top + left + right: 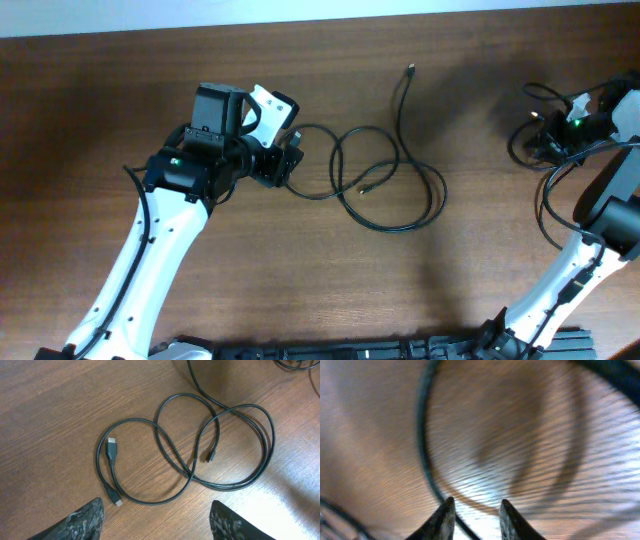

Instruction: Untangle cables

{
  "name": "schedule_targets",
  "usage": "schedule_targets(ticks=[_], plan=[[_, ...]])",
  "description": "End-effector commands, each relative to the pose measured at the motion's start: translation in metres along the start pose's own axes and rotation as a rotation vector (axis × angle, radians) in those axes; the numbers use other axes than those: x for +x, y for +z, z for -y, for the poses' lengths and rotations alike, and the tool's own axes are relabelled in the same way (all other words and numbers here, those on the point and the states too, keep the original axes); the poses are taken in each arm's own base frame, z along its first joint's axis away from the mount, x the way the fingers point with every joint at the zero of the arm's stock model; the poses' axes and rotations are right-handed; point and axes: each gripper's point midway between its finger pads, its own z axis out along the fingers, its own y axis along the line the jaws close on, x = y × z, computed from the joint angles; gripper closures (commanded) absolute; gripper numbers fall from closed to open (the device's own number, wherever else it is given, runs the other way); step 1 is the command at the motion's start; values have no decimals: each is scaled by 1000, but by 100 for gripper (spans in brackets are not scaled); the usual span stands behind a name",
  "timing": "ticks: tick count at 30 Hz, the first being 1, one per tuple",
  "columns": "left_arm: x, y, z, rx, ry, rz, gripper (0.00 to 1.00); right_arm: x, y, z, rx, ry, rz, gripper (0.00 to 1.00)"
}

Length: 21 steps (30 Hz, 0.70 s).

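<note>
Several thin black cables [192, 474] lie looped & crossed on the brown wooden counter [50, 420] — untangling looks barely begun. Left fingers [85, 520] spread, empty; right fingers [442, 522] slightly parted.

Table [50, 420]: brown wood, fine straight grain, mostly matt, with a pale sheen near the left gripper [156, 501].
Cables [273, 437]: thin black cord, smooth plastic-looking sheath, faint gloss.
Plug [111, 451] nearest the left gripper: black matt plastic body, bright metal tip.
Fingers [82, 521]: dark, mottled, rough-looking.
Left arm [150, 270]: white casing, smooth, plastic-looking, with black matt housings.
</note>
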Motion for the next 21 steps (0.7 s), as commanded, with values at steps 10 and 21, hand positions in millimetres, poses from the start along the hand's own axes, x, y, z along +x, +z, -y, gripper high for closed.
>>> schedule_targets(ticks=[10,21], plan=[[-10,-9,1,-7,0,34,36,22,-130,-110,-122,-326,254,64],[-4,-9,-11,-82,-4,10,53,100,-108,-123,174,-369,35,64]])
